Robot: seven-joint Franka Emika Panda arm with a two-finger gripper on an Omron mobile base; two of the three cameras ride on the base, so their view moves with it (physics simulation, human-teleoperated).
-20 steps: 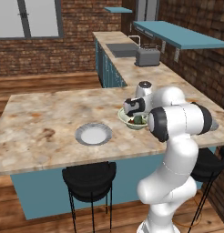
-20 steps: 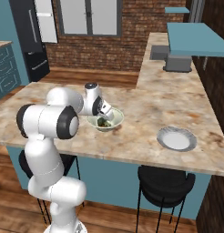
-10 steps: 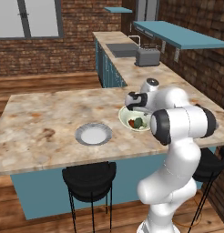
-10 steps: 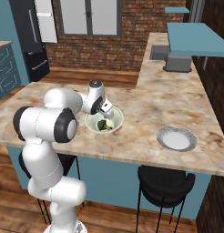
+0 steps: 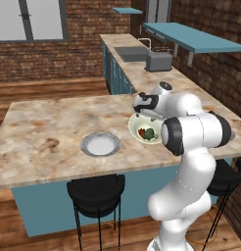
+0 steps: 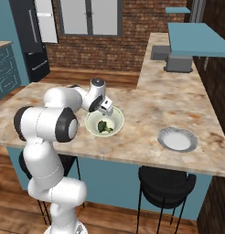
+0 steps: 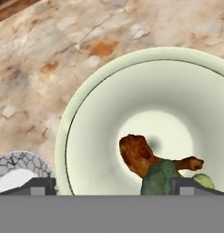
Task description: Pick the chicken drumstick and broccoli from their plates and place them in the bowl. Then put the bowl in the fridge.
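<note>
I have the gripper (image 6: 106,111) poised just above the far rim of the bowl (image 6: 115,119), its jaws standing wide apart and closed on nothing; in the hand view the two finger tips (image 7: 38,185) sit far to either side of the frame, which tells me the hold is let go. Both foods lie inside the bowl: the chicken drumstick (image 7: 140,154) rests on the bottom with its thin end pointing right in the hand view, and the broccoli (image 7: 160,178) lies against it, touching, slightly over the meat. I judge they ended up together near the centre because the curved wall lets small pieces slide down to the lowest spot. One plate (image 5: 100,144) sits bare on the counter (image 5: 39,132), well apart from the bowl, and a sliver of another plate (image 7: 16,168) shows just beside the bowl's rim in the hand view. The fridge (image 6: 29,41) stands far off across the room, so I reckon the filling part is done and what remains is gripping the bowl by its thick rim, which calls for a firm, level hold to keep the food from tipping out.
</note>
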